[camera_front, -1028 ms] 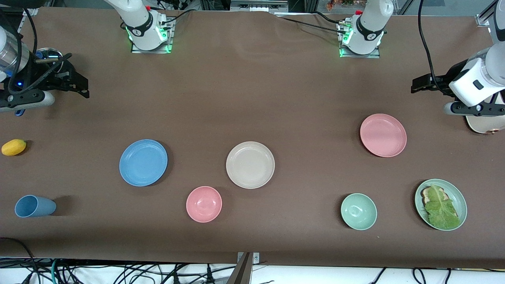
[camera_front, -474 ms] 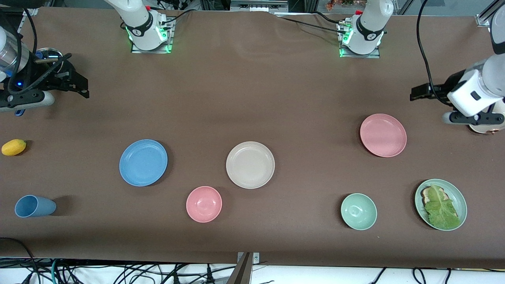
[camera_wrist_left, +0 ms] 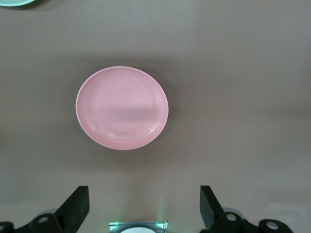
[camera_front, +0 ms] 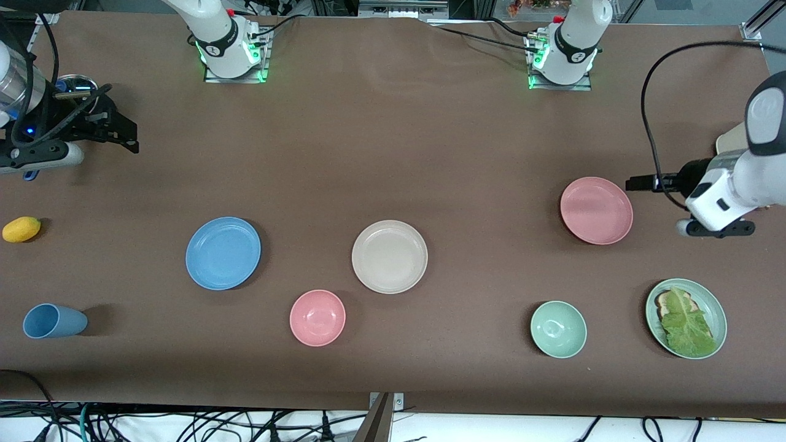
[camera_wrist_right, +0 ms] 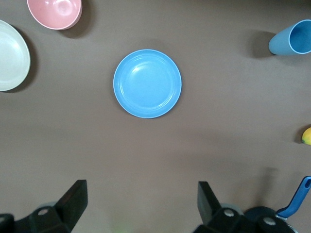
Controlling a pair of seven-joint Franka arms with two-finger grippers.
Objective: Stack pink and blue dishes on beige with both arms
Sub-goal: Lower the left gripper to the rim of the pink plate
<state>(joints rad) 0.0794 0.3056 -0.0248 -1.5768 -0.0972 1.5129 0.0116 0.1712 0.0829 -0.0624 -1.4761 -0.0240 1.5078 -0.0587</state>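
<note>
The pink plate point(camera_front: 596, 210) lies toward the left arm's end of the table. The blue plate point(camera_front: 223, 252) lies toward the right arm's end, and the beige plate point(camera_front: 389, 256) is between them; all three lie bare. My left gripper point(camera_front: 634, 183) hangs open over the table just beside the pink plate. Its wrist view shows the pink plate point(camera_wrist_left: 122, 107) ahead of the open left gripper point(camera_wrist_left: 144, 204). My right gripper point(camera_front: 130, 136) waits open over its end of the table. The blue plate point(camera_wrist_right: 147, 83) shows ahead of the right gripper point(camera_wrist_right: 141, 199).
A pink bowl point(camera_front: 317, 317) sits nearer the camera than the beige plate. A green bowl point(camera_front: 558, 329) and a green plate point(camera_front: 719, 310) with lettuce lie nearer than the pink plate. A tipped blue cup point(camera_front: 54, 320) and a yellow fruit point(camera_front: 21, 229) lie at the right arm's end.
The left arm has lowered its open gripper from just behind the pink plate's right side to beside it. The right arm and all dishes have stayed put.
</note>
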